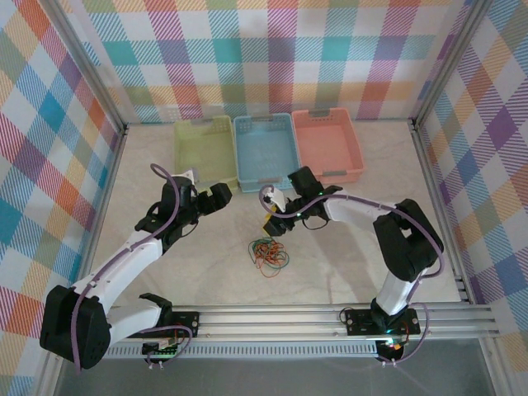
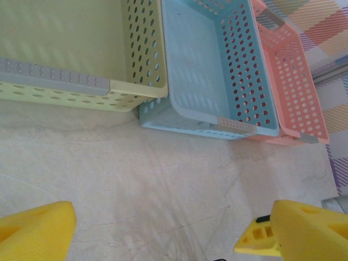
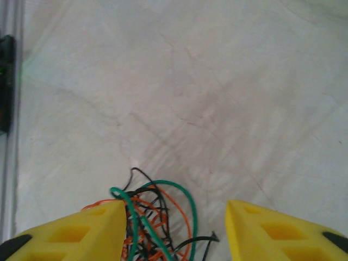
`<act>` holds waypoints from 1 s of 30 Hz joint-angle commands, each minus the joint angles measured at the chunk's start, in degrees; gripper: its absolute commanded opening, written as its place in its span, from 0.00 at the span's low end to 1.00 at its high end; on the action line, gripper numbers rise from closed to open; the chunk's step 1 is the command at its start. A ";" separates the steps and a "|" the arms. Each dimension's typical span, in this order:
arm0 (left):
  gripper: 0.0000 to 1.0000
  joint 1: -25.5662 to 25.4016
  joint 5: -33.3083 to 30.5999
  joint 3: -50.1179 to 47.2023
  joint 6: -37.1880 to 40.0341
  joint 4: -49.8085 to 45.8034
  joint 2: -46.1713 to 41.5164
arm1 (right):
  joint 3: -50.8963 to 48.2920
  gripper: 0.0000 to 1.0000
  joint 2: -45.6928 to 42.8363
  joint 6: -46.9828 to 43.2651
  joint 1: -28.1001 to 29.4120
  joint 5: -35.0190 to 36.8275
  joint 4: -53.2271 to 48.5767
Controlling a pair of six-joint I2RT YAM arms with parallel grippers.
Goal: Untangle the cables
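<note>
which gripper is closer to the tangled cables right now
Right. The right gripper hangs just past the far side of the cables, with strands lying between its open jaws in the wrist view. The left gripper is off to the left by the green basket, clear of the pile.

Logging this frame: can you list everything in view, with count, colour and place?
cables: one tangle of thin orange, green and black strands, strand count unclear, on the table centre
green basket: one, far left of the row
blue basket: one, middle of the row
pink basket: one, far right of the row
table: one, whitish
walls: plaid panels, three sides
rail: one, metal, near edge
left arm, right arm: black and white
left end effector: yellow fingers, open, near the green basket
right end effector: yellow fingers apart, straddling the tangle
</note>
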 commanded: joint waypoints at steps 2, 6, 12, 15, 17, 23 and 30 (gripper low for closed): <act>0.92 -0.45 0.09 0.79 0.42 -0.60 1.16 | -0.94 0.49 0.55 7.20 1.53 3.69 3.37; 0.93 -0.49 0.28 1.08 0.08 -0.72 1.96 | -2.09 0.49 0.28 9.43 3.37 9.00 3.83; 0.92 -0.50 0.42 1.34 0.00 -1.17 2.31 | -1.96 0.50 -0.83 11.42 6.17 16.70 2.35; 0.93 -0.50 0.20 1.33 0.05 -1.30 2.03 | -2.26 0.48 -1.24 11.82 6.79 21.86 2.38; 0.93 -0.50 0.09 1.38 0.09 -1.39 1.99 | -2.20 0.43 -1.33 14.19 6.92 22.20 1.37; 0.92 -0.67 0.68 1.56 -0.05 -1.13 3.03 | -4.91 0.40 -2.77 15.46 7.04 23.88 3.18; 0.92 -1.71 2.88 2.67 -0.38 -1.39 4.83 | -6.20 0.23 -3.02 15.61 7.06 21.93 6.07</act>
